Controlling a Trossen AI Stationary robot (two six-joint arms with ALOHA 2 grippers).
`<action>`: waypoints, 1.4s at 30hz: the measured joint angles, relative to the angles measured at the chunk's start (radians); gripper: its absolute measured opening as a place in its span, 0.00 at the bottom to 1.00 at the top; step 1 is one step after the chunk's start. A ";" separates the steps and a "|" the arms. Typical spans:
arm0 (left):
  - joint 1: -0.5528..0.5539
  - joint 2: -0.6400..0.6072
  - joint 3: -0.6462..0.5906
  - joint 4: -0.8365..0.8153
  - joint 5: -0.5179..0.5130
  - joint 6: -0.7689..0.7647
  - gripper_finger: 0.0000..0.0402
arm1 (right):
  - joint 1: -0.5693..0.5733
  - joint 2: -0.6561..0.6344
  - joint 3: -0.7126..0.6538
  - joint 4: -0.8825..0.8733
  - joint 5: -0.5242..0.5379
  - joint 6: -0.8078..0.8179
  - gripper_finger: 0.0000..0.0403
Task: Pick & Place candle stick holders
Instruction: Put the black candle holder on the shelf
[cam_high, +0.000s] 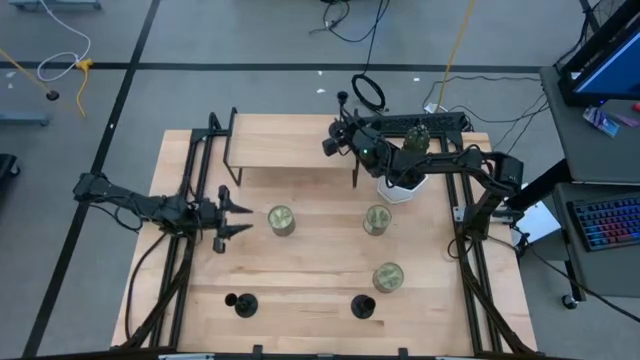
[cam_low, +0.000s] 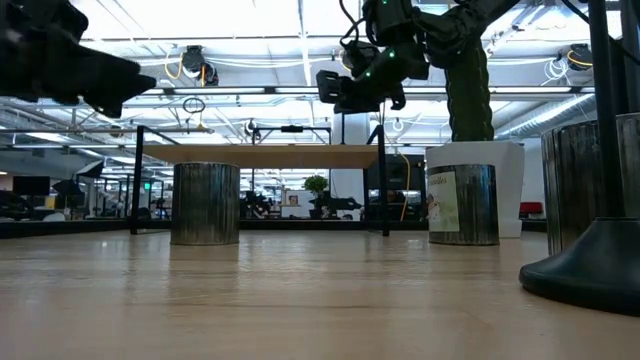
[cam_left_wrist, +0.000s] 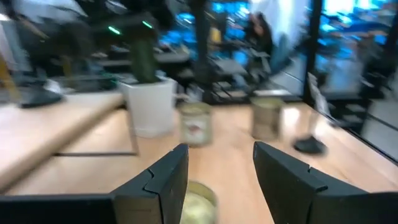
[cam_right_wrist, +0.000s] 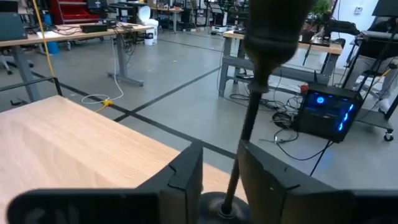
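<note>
My right gripper (cam_high: 338, 138) is high over the far right end of the wooden shelf (cam_high: 290, 142), opening around a black candle stick holder (cam_right_wrist: 258, 74). The holder's cup (cam_high: 342, 98) shows just past the shelf's far edge. Two more black holders (cam_high: 240, 303) (cam_high: 362, 306) stand on their round bases near the table's near edge. My left gripper (cam_high: 236, 216) is open and empty at the table's left, just left of a greenish-gold jar (cam_high: 281, 219), which also shows below its fingers in the left wrist view (cam_left_wrist: 198, 202). My right gripper has the holder's thin stem (cam_right_wrist: 235, 177) between its two parted fingers, low down, just above the round base (cam_right_wrist: 221, 205). The stem runs on past the fingertips to the cup (cam_right_wrist: 273, 28). The holder stands on the shelf.
Two more jars (cam_high: 377, 219) (cam_high: 388, 277) stand right of centre. A white pot with a cactus (cam_high: 405, 185) stands under the right arm. The raised shelf has thin black legs (cam_high: 355, 170). Bare wood lies between the jars and the near holders.
</note>
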 joint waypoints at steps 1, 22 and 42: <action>0.000 0.000 0.000 -0.022 0.030 -0.007 0.47 | 0.006 0.000 0.000 0.000 0.001 -0.001 0.27; -0.157 0.224 0.002 -0.109 0.460 -0.114 0.47 | 0.320 -0.189 -0.037 -0.307 0.152 -0.119 0.36; -0.540 0.731 0.002 0.421 0.263 -0.066 0.47 | 0.454 -0.387 -0.376 0.041 0.154 -0.072 0.35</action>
